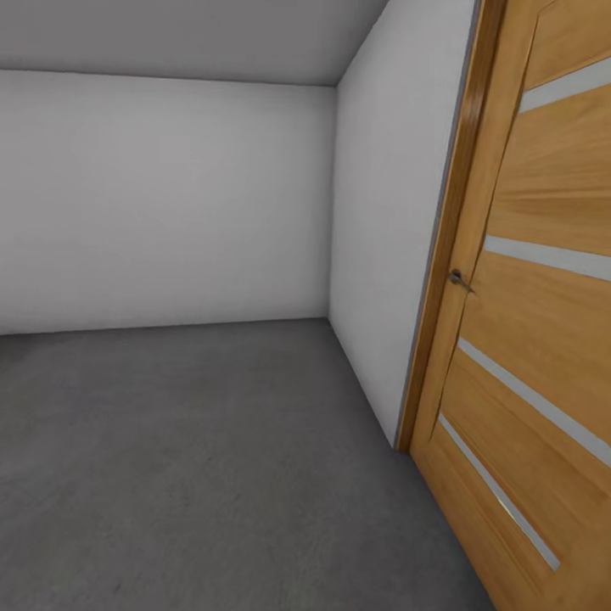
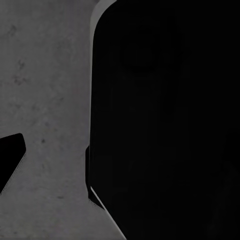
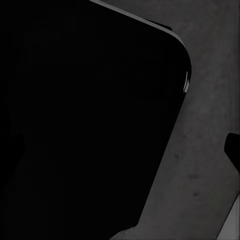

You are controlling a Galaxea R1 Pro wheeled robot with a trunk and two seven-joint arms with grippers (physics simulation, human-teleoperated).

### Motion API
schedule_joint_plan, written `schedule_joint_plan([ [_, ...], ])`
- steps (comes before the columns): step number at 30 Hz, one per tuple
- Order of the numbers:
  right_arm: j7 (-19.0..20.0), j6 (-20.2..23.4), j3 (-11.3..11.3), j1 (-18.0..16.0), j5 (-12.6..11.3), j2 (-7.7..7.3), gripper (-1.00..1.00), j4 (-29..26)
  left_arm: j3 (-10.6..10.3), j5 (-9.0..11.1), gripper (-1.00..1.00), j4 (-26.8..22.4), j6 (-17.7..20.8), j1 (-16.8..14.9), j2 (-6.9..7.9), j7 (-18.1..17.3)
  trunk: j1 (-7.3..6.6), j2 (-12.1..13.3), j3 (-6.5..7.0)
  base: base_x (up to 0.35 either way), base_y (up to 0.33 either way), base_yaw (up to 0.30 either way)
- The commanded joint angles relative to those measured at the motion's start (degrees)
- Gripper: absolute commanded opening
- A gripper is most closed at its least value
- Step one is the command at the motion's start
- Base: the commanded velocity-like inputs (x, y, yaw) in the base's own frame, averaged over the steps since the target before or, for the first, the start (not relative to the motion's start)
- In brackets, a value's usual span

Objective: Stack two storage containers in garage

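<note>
I am in the garage, facing a corner of plain white walls (image 1: 161, 204) under a grey ceiling (image 1: 170, 34). The dark grey concrete floor (image 1: 195, 475) spreads out ahead. The two storage containers are out of view. In the left wrist view a dark fingertip (image 2: 11, 157) hangs over the concrete beside a large black part of the robot's body (image 2: 165, 120). The right wrist view has another dark fingertip (image 3: 233, 150) at the frame's edge, next to the same kind of black bulk (image 3: 85, 120). Whether either gripper is open or shut is unclear.
A slatted wooden door (image 1: 535, 339) with a small metal handle (image 1: 459, 280) stands close at the right, in its wooden frame (image 1: 441, 280). The right-hand white wall (image 1: 386, 221) runs from the door frame back to the corner.
</note>
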Motion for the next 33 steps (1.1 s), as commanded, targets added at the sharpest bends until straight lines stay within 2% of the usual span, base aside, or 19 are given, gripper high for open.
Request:
schedule_joint_plan([
  [1,-0.01,-0.18,0.48,0.01,-0.60,0.00,1.00,-0.01,-0.01,0.38,1.00,-0.11,0.02,0.03,0.00,0.07,0.04,-0.01,-0.03,0.329,0.000,0.000],
  [33,-0.01,-0.28,0.57,0.01,-0.60,-0.09,1.00,-0.01,-0.01,0.43,1.00,-0.11,0.02,0.03,-0.08,0.07,0.04,-0.01,-0.03,0.329,0.000,0.000],
])
